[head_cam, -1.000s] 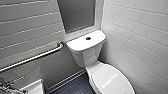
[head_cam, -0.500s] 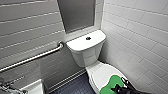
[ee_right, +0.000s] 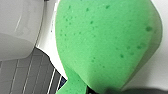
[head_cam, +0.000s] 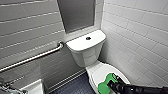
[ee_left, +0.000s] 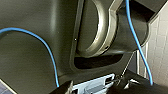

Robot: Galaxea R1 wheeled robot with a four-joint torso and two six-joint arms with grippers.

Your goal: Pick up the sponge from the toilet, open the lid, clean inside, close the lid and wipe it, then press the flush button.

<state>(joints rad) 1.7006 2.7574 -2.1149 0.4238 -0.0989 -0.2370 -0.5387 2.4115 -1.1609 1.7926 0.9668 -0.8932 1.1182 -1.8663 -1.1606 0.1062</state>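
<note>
The white toilet (head_cam: 85, 50) stands in the corner, and its oval lid (head_cam: 101, 72) is down. A round flush button (head_cam: 88, 38) sits on top of the tank. My right gripper (head_cam: 113, 86) reaches in from the lower right and is shut on the bright green sponge (head_cam: 107, 83), which rests over the near part of the lid. In the right wrist view the squeezed sponge (ee_right: 105, 45) lies against the white lid (ee_right: 160, 65). My left gripper (ee_left: 93, 86) stands open, close to the robot's own dark body.
A steel grab bar (head_cam: 37, 56) runs along the grey tiled wall to the left of the toilet. A white sink corner (head_cam: 35, 87) shows at the lower left. White tiled wall (head_cam: 140, 37) stands close on the right. Dark floor (head_cam: 75, 86) lies between sink and toilet.
The right arm with the green sponge has come into the head view from the lower right, onto the lid. The toilet has not moved.
</note>
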